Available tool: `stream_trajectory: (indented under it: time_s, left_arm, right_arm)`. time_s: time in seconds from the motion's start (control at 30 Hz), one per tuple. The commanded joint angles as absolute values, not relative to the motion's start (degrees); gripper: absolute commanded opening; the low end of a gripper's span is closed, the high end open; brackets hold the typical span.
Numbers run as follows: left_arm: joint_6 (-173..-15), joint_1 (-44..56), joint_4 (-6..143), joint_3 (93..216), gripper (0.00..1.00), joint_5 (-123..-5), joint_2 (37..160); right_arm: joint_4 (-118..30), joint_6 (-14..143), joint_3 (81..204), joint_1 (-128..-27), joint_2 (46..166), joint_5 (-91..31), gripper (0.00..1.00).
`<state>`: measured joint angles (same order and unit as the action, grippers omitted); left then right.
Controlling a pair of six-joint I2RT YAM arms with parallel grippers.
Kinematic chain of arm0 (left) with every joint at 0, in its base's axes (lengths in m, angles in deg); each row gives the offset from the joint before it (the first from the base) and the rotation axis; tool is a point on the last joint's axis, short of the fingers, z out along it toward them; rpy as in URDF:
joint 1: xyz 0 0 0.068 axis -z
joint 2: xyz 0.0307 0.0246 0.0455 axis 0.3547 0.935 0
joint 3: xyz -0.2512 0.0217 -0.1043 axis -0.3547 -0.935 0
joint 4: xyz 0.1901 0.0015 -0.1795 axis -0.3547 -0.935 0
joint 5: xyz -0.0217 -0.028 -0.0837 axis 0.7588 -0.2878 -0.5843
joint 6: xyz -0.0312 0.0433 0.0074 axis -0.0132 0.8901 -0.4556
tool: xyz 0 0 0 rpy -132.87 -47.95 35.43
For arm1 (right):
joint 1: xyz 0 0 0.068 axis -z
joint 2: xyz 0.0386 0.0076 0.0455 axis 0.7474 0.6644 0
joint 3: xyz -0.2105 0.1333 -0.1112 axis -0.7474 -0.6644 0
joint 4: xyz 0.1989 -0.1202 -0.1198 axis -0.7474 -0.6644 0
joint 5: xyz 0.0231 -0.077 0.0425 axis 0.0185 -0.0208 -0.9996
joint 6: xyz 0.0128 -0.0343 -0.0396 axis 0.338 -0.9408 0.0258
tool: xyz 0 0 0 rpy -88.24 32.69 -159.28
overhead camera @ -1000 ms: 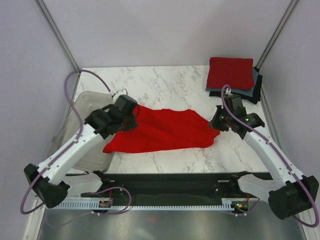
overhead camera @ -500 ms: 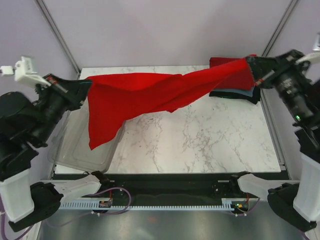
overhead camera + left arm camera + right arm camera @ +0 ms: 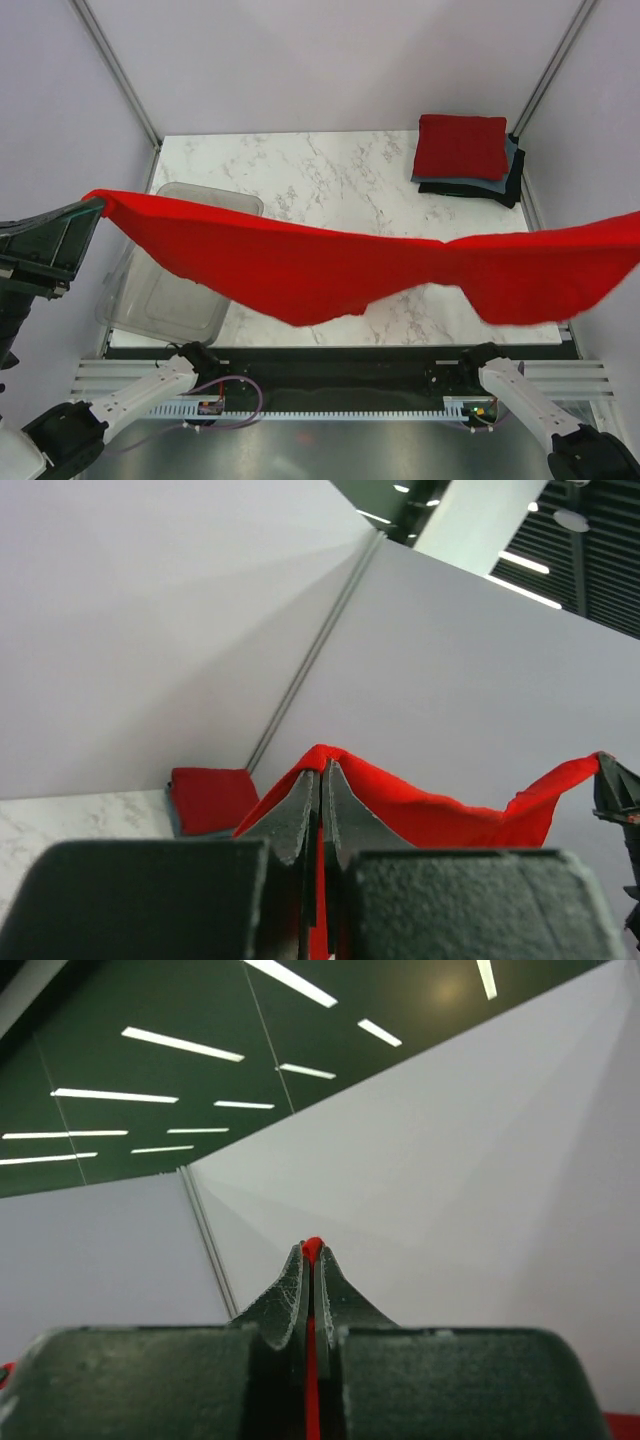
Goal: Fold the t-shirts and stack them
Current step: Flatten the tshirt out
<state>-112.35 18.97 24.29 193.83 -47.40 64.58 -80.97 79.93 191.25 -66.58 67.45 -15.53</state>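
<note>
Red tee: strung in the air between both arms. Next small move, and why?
Probably lower both arms together, taut, to lay the red tee flat on the marble. Left fingers and right fingers are each shut on an end; it hangs in the air, sagging mid-span, its left part overlapping the bin in the top view. Folding likely needs it spread flat first.

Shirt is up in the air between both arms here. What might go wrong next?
1. The left pincer and right pincer each pinch only a thin edge of the red t-shirt. A corner may slip out while it is stretched.
2. Its middle sags, and from above its left part overlaps the clear bin. Lowered carelessly, it might drape into the bin rather than lie flat on the table.
</note>
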Motion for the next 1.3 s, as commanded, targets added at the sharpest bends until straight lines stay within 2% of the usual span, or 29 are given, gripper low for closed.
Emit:
stream_trajectory:
  time_s: [0.0,0.13,0.4,0.6,0.73,0.8,0.83,0.93,1.0,1.03,1.07,1.1,1.13,1.17,1.27]
  left_arm:
    - [-111.7,19.1,31.2,194.7,0.02,-54.9,64.5]
    - [-114.4,19.1,32.5,193.5,0.02,-58.0,62.4]
    - [-119.2,19.0,37.6,176.4,0.02,-56.8,59.5]
    - [-122.5,19.1,30.0,169.1,0.02,-37.6,67.7]
    - [-120.4,17.6,32.0,164.1,0.02,-29.6,76.2]
    - [-120.6,12.8,33.5,161.8,0.02,-32.6,83.2]
    - [-122.3,5.0,34.3,161.1,0.02,-40.6,86.2]
    - [-123.1,-6.1,39.3,159.3,0.02,-52.2,100.2]
    - [-121.2,-8.7,39.6,163.0,0.02,-54.6,112.5]
    - [-120.8,-9.3,39.2,164.6,0.02,-55.6,116.1]
    - [-120.5,-9.8,38.6,168.0,0.03,-57.1,119.9]
    - [-120.1,-10.1,37.4,169.5,0.07,-58.4,125.2]
    - [-118.8,-10.4,36.9,170.6,0.15,-60.7,127.7]
    - [-118.1,-10.5,36.3,172.8,0.39,-61.7,129.6]
    - [-117.4,-10.6,34.1,172.9,0.59,-62.5,132.3]
  right_arm:
    - [-79.4,77.3,194.1,-66.7,68.9,-15.8,0.00]
    - [-78.3,75.2,197.0,-66.7,67.0,-16.0,0.00]
    - [-78.0,71.7,198.2,-67.0,70.3,-14.6,0.00]
    - [-81.9,70.1,188.5,-67.0,83.9,-6.6,0.00]
    - [-74.8,69.2,169.0,-66.8,92.6,0.3,0.00]
    - [-69.4,69.6,164.9,-64.9,100.2,-1.2,0.00]
    - [-68.1,71.5,163.3,-63.8,103.4,-1.7,0.00]
    - [-65.7,75.2,166.1,-59.3,117.2,-5.6,0.00]
    - [-64.5,75.7,169.4,-57.5,127.4,-8.3,0.00]
    - [-65.3,75.7,174.7,-57.2,130.8,-11.1,0.04]
    - [-66.7,75.6,177.7,-57.1,134.0,-11.7,0.43]
    - [-70.1,75.7,180.6,-57.2,138.4,-11.9,0.65]
    - [-71.2,75.6,184.0,-57.1,139.7,-12.2,0.78]
    - [-71.8,75.4,184.5,-57.2,140.1,-13.0,0.90]
    - [-70.4,75.1,180.5,-57.2,137.2,-13.9,0.94]
